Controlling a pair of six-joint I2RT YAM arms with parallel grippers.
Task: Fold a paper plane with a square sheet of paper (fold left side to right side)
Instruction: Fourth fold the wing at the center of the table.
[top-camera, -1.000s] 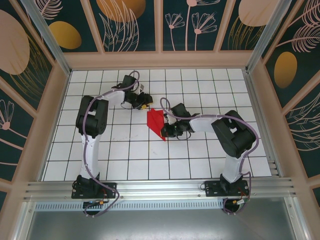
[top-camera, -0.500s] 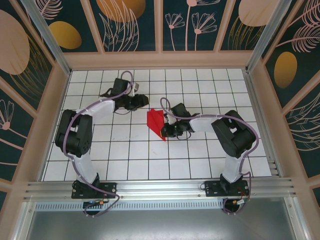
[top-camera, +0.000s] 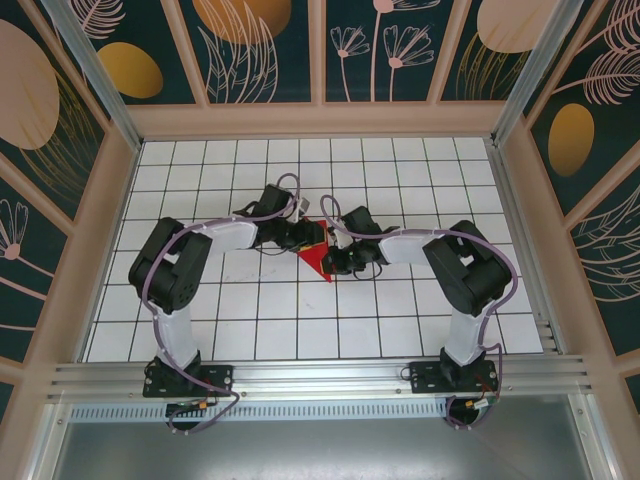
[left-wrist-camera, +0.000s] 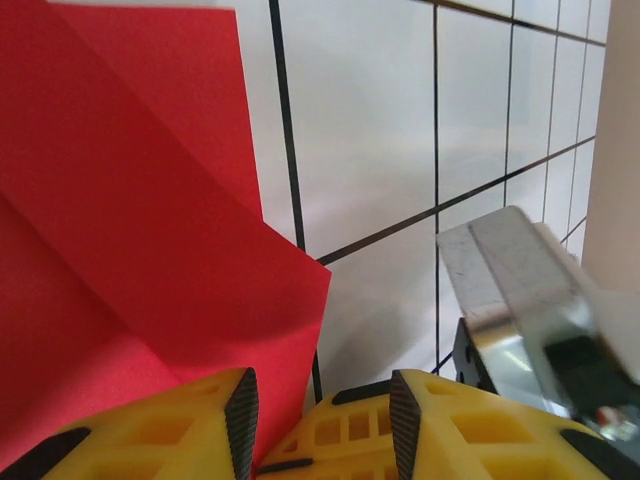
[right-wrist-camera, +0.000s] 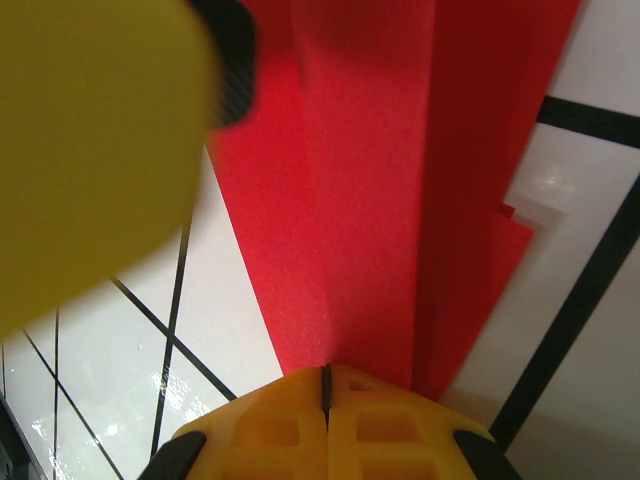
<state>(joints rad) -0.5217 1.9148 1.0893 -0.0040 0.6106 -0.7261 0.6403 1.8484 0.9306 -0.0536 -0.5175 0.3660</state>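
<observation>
Thin bright red paper wedge (top-camera: 314, 258) is resting on the white grid-tiled desk (top-camera: 400, 320), mid-field between the two arms. Its long axis is running far-to-near: wide end away from the bases, point toward them and slightly right.

Right end effector (top-camera: 336, 259) is sitting at the right edge of the red paper wedge. In its wrist view the yellow fingers (right-wrist-camera: 270, 420) are meeting with no gap, clenched on the narrow end of the paper. I am reading this as a pinch that is anchoring that side.

Left end effector (top-camera: 306, 235) is hovering over the far-left part of the red paper wedge. In its wrist view its fingers (left-wrist-camera: 150, 430) are looking parted, released, with a free corner of the paper pointing into the gap. It is not yet grasping.

Judgement: the fold is going left over right, so the coming move is crossing the long axis toward the right end effector. The left arm is nearer the free left flap. Risk: the corner is lying only just inside the gap, so closing there may be catching a single layer.
</observation>
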